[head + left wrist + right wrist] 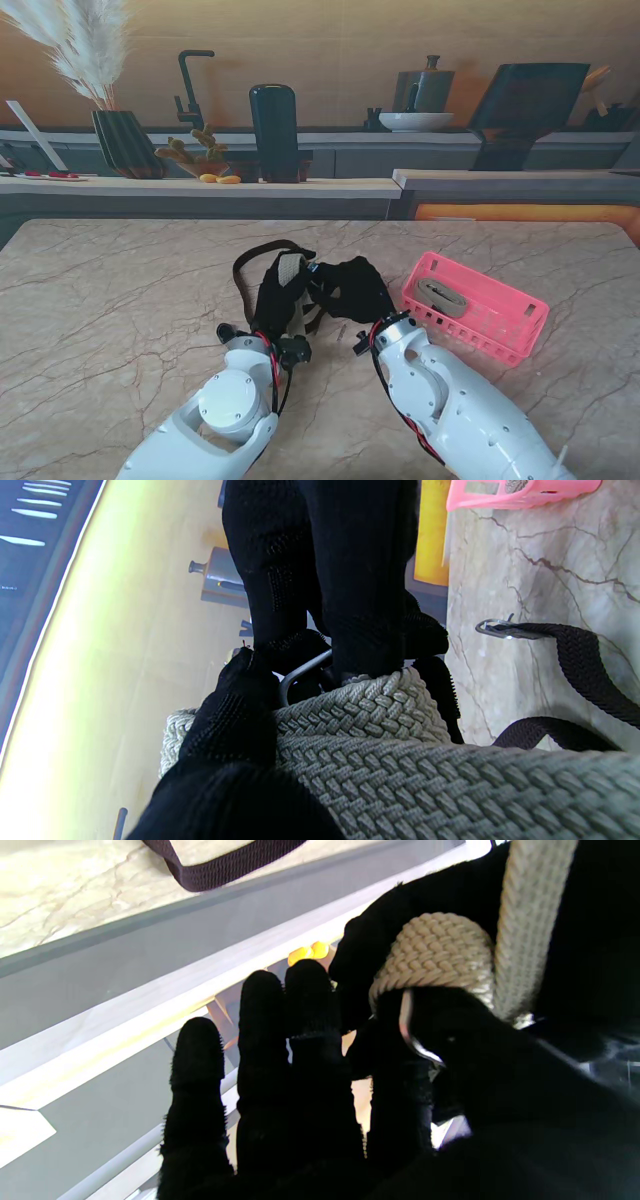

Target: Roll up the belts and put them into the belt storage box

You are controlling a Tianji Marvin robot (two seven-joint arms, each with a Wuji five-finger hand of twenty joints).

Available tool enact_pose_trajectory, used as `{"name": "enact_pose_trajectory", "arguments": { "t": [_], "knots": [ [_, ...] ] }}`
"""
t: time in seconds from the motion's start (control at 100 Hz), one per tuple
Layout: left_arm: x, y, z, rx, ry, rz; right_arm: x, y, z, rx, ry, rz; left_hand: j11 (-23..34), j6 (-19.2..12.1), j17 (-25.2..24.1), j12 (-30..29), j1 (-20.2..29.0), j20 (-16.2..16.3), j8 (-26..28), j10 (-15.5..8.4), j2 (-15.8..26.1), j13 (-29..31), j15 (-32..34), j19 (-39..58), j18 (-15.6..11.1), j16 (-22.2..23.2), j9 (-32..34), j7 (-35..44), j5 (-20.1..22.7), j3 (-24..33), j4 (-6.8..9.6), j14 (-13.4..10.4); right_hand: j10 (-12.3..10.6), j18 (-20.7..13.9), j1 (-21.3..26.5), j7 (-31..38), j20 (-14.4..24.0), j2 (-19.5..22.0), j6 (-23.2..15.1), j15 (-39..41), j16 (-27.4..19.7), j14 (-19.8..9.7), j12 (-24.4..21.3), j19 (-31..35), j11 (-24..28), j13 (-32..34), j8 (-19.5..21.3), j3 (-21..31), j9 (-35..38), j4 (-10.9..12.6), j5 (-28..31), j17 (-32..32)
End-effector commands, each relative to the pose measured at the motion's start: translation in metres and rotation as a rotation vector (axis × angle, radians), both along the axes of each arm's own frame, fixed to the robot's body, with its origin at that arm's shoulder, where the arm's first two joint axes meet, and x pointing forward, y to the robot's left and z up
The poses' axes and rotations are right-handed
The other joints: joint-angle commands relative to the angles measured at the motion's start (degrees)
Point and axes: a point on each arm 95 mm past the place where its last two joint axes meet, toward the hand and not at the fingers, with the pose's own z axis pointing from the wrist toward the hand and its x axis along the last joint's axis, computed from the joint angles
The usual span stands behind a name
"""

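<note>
From the stand, the black-gloved left hand (278,292) and right hand (355,288) both clasp the beige woven belt (290,270), left of the pink plastic storage box (476,306); its strap hangs down toward me. The left wrist view shows a dark brown woven belt (580,655) lying on the marble table (545,570). In the right wrist view the beige belt's end is curled into a roll beside its metal buckle (412,1032).

Kitchen, black faucet (190,85), counter (200,186), kettle (428,88)

- Left hand (278,292) and right hand (352,288) — both in black knit gloves; arms white with red and black wires.
- Beige belt (400,760): pale beige, woven in a basket-weave braid.
- Dark belt (585,660): dark brown, finely braided, silver buckle.
- Belt storage box (478,306) — pink plastic lattice.
- Table (110,300): cream marble, brown veins.
</note>
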Motion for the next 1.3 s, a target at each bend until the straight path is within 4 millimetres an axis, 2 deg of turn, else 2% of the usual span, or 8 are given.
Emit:
{"name": "enact_pose_trajectory", "arguments": {
  "t": [0.0, 0.04, 0.18, 0.42, 0.6, 0.89, 1.11, 1.29],
  "knots": [
    [-0.005, -0.009, 0.006, -0.031, -0.004, -0.006, -0.01, 0.001, 0.002, -0.049, -0.006, 0.031, 2.12, -3.12, 0.17, 0.45, 4.95, 1.66, -0.08, -1.96, 5.82, 4.03, 4.89, 4.2, -1.07, 1.26, 2.22, 3.08, 1.93, -0.98, -0.12, -1.08, 0.6, 0.38, -6.51, -8.91, -0.1, -5.94, 3.56, -0.88, 1.25, -0.99, 1.23, -0.83, -2.39, -2.4, 3.92, 0.38, -4.98, -1.79, -2.52, -1.47],
    [-0.004, -0.008, 0.006, -0.032, -0.008, 0.006, -0.013, -0.004, 0.002, -0.103, -0.004, 0.027, 2.46, -3.33, -1.07, 0.06, 4.95, 2.42, 0.07, -2.1, 6.25, 3.67, 5.12, 5.12, -0.81, 1.36, 1.92, 3.48, 1.76, -0.92, -0.2, -1.13, 0.38, -0.21, -9.52, -15.32, 0.95, -5.59, 5.39, -2.22, 1.52, -1.22, 1.57, -2.49, -3.6, -3.33, 11.2, -1.07, -7.28, 3.26, -3.21, -1.71],
    [-0.004, -0.005, 0.008, -0.052, -0.014, 0.025, -0.018, -0.016, 0.002, -0.209, -0.016, -0.038, 2.45, -4.23, -3.45, -0.67, 4.95, 3.53, 0.71, -2.74, 6.6, 2.79, 4.78, 6.06, -0.47, 1.29, 1.74, 4.36, 1.47, -1.67, -0.35, -1.41, 2.59, 0.28, -15.48, -22.59, 1.91, 0.18, 10.57, -4.34, 1.89, 0.5, 2.58, -4.95, -5.21, -5.7, 13.94, -15.02, -13.0, 5.18, -7.7, -2.48],
    [-0.003, 0.0, 0.009, -0.048, -0.023, 0.022, -0.018, -0.031, 0.002, -0.189, -0.001, -0.158, 2.83, -5.32, -4.68, -0.32, 4.95, 3.89, 1.47, -3.31, 5.48, 2.65, 4.34, 5.42, -0.05, 1.36, 3.14, 4.64, 2.48, -1.07, -0.24, -1.54, 5.12, 0.48, -21.34, -26.6, 2.89, 5.44, 13.84, -3.36, 2.59, 2.03, 3.17, -5.28, -3.94, -8.54, 14.64, -15.81, -18.0, 6.19, -11.32, -4.02],
    [0.0, 0.005, 0.008, -0.035, -0.011, 0.011, -0.023, -0.048, 0.008, -0.168, -0.03, -0.201, 16.63, -6.65, -6.96, 20.03, 3.86, 4.26, 3.95, -5.05, 4.21, 3.67, 9.45, 3.06, 1.23, 7.56, 4.01, 4.67, 3.02, -2.79, 0.35, -1.43, 3.9, -0.24, -18.58, -25.94, 2.96, 5.36, 12.24, -3.21, 2.31, 1.12, 3.01, -4.84, -3.39, -7.67, 15.66, -15.28, -17.18, 6.56, -10.93, -3.39],
    [0.009, 0.006, 0.002, 0.151, -0.066, -0.007, -0.035, -0.065, 0.024, -0.136, -0.117, -0.202, 33.01, -3.16, 12.34, 36.51, -21.86, 3.21, 12.02, -5.53, -20.05, 21.94, 27.95, 17.9, 1.16, 12.92, 5.44, 8.82, 1.47, 33.34, -0.49, -4.77, 2.35, -1.21, -16.7, -25.24, 2.64, 6.01, 10.39, -3.88, 1.77, -0.46, 2.62, -5.01, -3.65, -7.35, 16.26, -13.85, -17.34, 6.81, -12.16, -2.98],
    [0.019, 0.005, -0.004, 0.357, -0.184, -0.015, -0.039, -0.065, 0.035, -0.094, -0.14, -0.176, 34.48, 1.88, 27.5, 38.36, -24.26, 0.72, 8.41, -4.98, -23.03, 34.31, 44.39, 33.43, -1.57, 21.26, 5.25, 0.67, 0.83, 41.88, -0.68, -14.97, 2.23, -1.24, -17.34, -25.61, 2.52, 5.7, 10.03, -4.64, 1.38, -0.71, 2.23, -5.2, -4.28, -7.01, 15.74, -13.24, -17.09, 6.65, -12.24, -2.47],
    [0.029, 0.006, -0.011, 0.566, -0.322, -0.027, -0.037, -0.058, 0.035, -0.09, -0.085, -0.17, 32.32, 7.23, 29.51, 36.77, -25.87, 1.71, -3.61, -3.58, -25.05, 34.49, 48.87, 35.2, -2.05, 20.83, 2.62, -19.18, -8.46, 41.63, -1.34, -15.8, 4.47, 1.16, -20.99, -27.91, 2.97, 6.27, 13.22, -5.07, 1.7, 1.63, 1.81, -5.61, -5.73, -6.22, 14.19, -14.6, -15.13, 6.6, -8.81, -2.11]
  ]
}}
